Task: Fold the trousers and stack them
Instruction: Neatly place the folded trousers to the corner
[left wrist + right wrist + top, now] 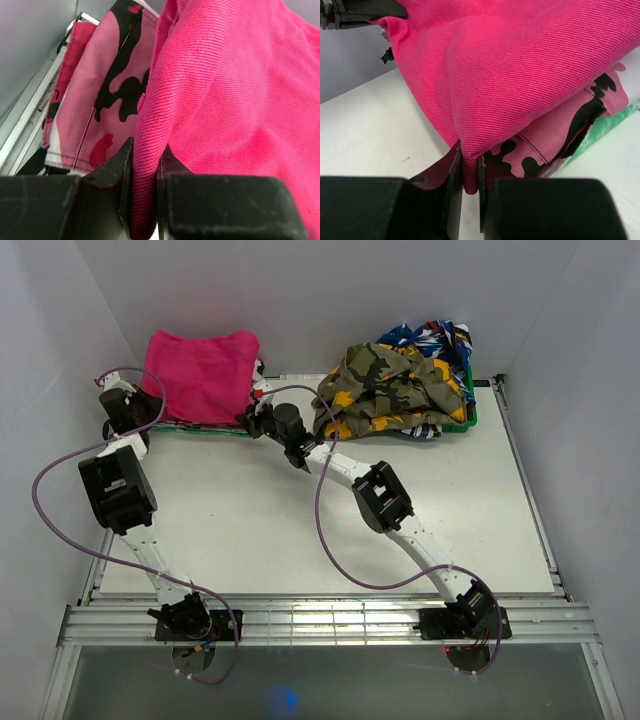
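Note:
The magenta trousers (200,375) lie folded at the back left, on top of a pink-black camouflage pair (110,100). My left gripper (157,416) is at their left near corner. In the left wrist view it (145,165) is shut on a thick fold of the trousers (240,100). My right gripper (251,421) is at the right near corner. In the right wrist view it (469,165) is shut on a corner fold of the trousers (520,65), with the camouflage pair (555,135) just beneath. The held edge hangs slightly above the table.
An olive-yellow camouflage garment (395,390) is heaped over a green bin (470,418) at the back right, with blue patterned clothes (430,338) behind it. White walls close in on the left, back and right. Green material (605,135) lies under the stack.

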Robot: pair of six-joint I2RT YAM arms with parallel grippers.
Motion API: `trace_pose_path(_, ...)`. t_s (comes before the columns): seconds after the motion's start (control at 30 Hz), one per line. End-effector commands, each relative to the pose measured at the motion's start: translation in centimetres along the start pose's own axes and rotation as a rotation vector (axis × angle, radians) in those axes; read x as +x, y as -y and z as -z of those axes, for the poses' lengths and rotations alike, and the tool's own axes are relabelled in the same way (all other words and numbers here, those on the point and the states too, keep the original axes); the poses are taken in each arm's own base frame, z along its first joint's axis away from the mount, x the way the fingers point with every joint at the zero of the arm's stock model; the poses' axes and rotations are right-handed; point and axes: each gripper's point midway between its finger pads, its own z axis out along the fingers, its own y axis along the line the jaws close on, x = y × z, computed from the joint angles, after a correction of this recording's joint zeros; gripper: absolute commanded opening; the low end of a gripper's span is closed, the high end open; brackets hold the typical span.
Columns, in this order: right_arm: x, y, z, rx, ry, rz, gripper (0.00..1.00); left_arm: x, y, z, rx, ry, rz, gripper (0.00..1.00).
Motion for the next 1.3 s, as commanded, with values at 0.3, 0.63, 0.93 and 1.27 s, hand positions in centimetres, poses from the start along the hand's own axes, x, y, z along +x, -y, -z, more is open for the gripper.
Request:
trace_pose_path(0.3,-7.8,4.2,0.4,0.145,0.222,0.068,0.47,-6.1,-5.5,-1.5,-0.147,0.265,-0.032,0.36)
trace_pose_path(0.63,-14.6,4.3,3.8,0.164,0.175,0.104,0.95,-9.6,-2.8,1.0,-0.151,0.202,-0.050,0.98)
trace_pose_path(0.93,-17.6,6.3,13.4,0.232,-0.058,0.087,0.90,-7.3,-2.2,9.2,-0.271,-0.088,-0.193,0.98)
trace_pose_path(1.27,-18.7,8.1,34.1,0.234,-0.305,0.027,0.90,-5.6,7.7,19.2,0.011,-0.247,-0.449,0.98)
